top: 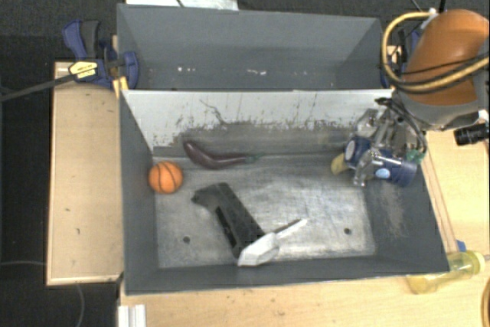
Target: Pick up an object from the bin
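Observation:
My gripper (370, 158) hangs low at the bin's right side, close to the back right corner. A small yellow thing (338, 163) lies just left of it on the bin floor, partly hidden by it. A blue and white piece (393, 172) shows at the gripper's right; whether it is a loose thing I cannot tell. In the middle of the floor lies a black elongated object (230, 216), with a white flat piece (268, 242) at its near end.
A dark maroon curved object (209, 156) lies along the back wall. An orange ball (166, 177) rests at the left wall. The arm with its orange cover and cables stands over the bin's right rim.

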Controlling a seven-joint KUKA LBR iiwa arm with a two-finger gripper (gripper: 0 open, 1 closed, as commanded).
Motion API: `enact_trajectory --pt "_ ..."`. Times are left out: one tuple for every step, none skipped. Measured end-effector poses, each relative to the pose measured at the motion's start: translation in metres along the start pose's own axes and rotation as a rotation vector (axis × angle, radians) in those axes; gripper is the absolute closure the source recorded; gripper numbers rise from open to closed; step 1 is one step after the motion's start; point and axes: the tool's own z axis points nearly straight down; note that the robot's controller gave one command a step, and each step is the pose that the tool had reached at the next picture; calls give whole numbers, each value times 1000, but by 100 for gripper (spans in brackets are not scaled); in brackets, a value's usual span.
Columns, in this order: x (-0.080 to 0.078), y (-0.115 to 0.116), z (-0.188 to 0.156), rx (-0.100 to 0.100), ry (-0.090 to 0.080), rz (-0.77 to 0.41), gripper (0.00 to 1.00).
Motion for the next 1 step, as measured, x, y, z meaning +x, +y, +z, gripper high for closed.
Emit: enact_trajectory --pt "12 -8 -61 0 4 -57 100"
